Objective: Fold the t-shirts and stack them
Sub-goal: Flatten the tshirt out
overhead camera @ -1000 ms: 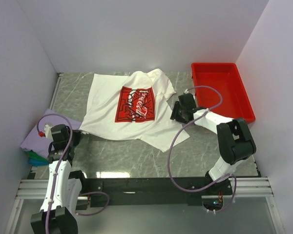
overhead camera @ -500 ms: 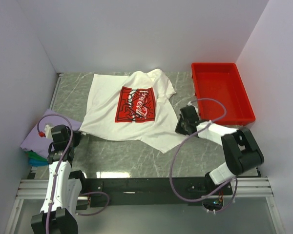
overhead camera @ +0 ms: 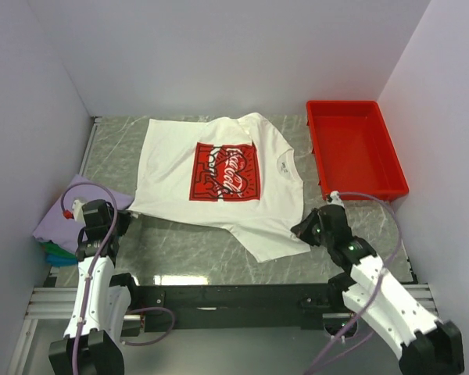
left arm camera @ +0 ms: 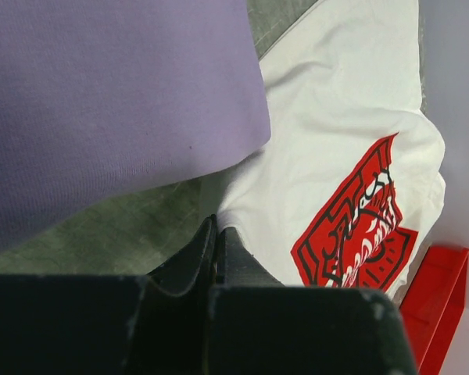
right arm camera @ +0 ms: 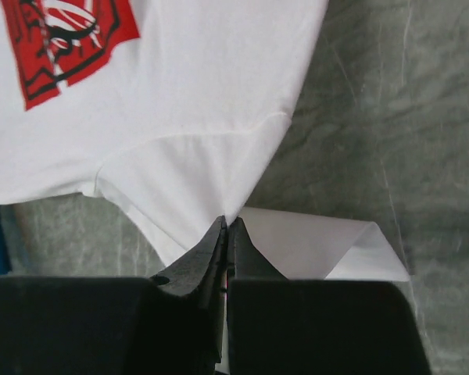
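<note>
A white t-shirt (overhead camera: 219, 176) with a red chest print (overhead camera: 225, 170) lies spread face up on the marble table. My left gripper (overhead camera: 123, 218) is shut on its near left corner (left arm camera: 242, 205), the jaws pressed together at the cloth's tip (left arm camera: 217, 231). On the near right, the right gripper (overhead camera: 302, 232) is shut on the shirt's edge (right arm camera: 219, 180), with white cloth pinched at its tips (right arm camera: 228, 224) and a flap folded over beside them. Folded lavender (overhead camera: 61, 209), green and blue t-shirts (overhead camera: 56, 255) are stacked at the left edge. The lavender one (left arm camera: 102, 101) covers the upper left of the left wrist view.
A red plastic tray (overhead camera: 356, 145) stands at the back right, its corner also in the left wrist view (left arm camera: 436, 305). White walls enclose the table on three sides. A black rail (overhead camera: 234, 295) runs along the near edge between the arm bases.
My right gripper has shut on the shirt's right side and drawn it toward the near right. The bunched upper right part has spread flat. The left arm has not moved.
</note>
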Robot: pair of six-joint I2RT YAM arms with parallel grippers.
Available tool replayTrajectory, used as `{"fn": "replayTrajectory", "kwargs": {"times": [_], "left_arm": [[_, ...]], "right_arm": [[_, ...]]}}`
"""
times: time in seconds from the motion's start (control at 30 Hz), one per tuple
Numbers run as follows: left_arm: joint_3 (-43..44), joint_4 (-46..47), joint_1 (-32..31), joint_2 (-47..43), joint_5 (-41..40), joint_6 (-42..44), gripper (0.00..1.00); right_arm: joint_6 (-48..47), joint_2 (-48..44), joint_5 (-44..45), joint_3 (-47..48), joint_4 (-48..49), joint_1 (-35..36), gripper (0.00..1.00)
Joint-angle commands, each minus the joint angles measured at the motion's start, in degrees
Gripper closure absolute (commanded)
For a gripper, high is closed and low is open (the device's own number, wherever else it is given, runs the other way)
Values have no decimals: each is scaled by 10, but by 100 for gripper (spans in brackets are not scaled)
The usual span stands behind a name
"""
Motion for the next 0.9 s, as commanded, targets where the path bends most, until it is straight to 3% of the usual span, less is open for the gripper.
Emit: {"fn": "replayTrajectory", "kwargs": {"times": [0.0, 0.27, 0.5, 0.87], "left_arm": [[15, 7, 2, 0, 4, 8, 99], [-6, -37, 2, -42, 4, 14, 99], [-28, -36, -18, -63, 31, -3, 99], [35, -103, -53, -94, -19, -8, 99]], "right_arm": [[39, -105, -13, -14, -106, 3, 100], [55, -209, 20, 15, -226, 4, 100], [63, -243, 93, 133, -328, 3, 100], [40, -220, 97, 157, -310, 4, 100]]}}
